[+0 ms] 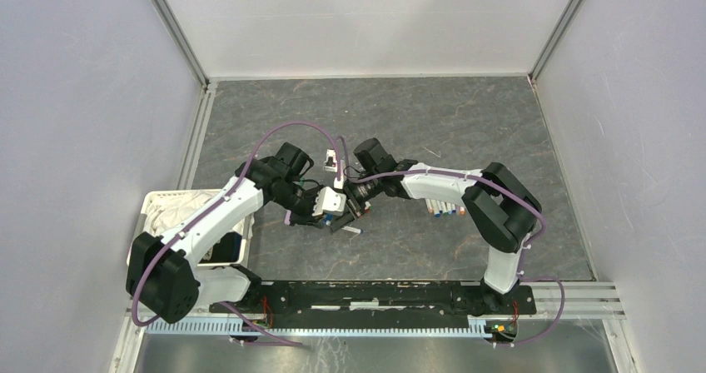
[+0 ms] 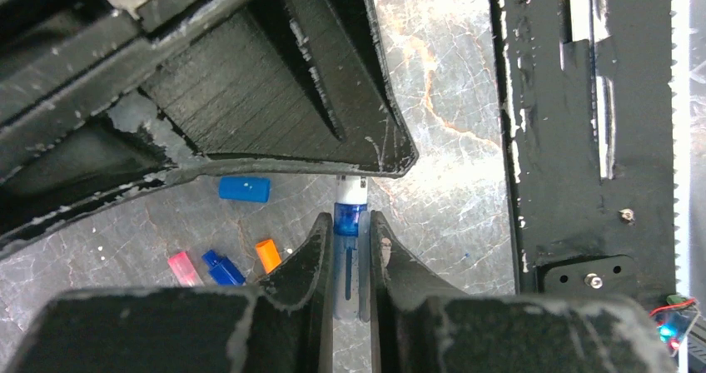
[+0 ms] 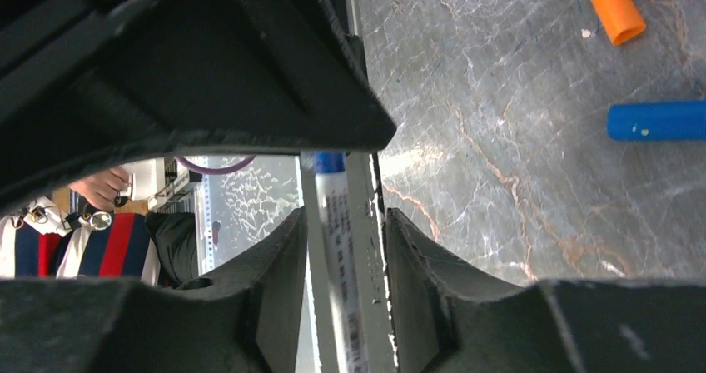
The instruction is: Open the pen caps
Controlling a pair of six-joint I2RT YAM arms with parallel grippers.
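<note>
Both grippers meet over the middle of the table with one pen between them. My left gripper [image 2: 348, 252] [image 1: 327, 213] is shut on the pen's translucent blue cap [image 2: 349, 227]. The white barrel [image 2: 350, 189] runs from the cap into the right gripper's jaws. My right gripper [image 3: 343, 244] [image 1: 359, 201] is closing on that printed white barrel [image 3: 340, 231], whose blue end [image 3: 329, 163] shows past the fingers. Loose caps lie on the table: blue [image 2: 244, 189], orange [image 2: 268, 256], dark blue [image 2: 223, 267] and pink [image 2: 184, 268]. A row of pens [image 1: 441, 210] lies under the right arm.
A white basket [image 1: 155, 200] holding cloth stands at the left edge by the left arm. One white pen [image 1: 352, 231] is held above the table by the left gripper. The black base rail [image 1: 375, 294] runs along the near edge. Orange [image 3: 616, 8] and blue [image 3: 658, 120] caps show in the right wrist view.
</note>
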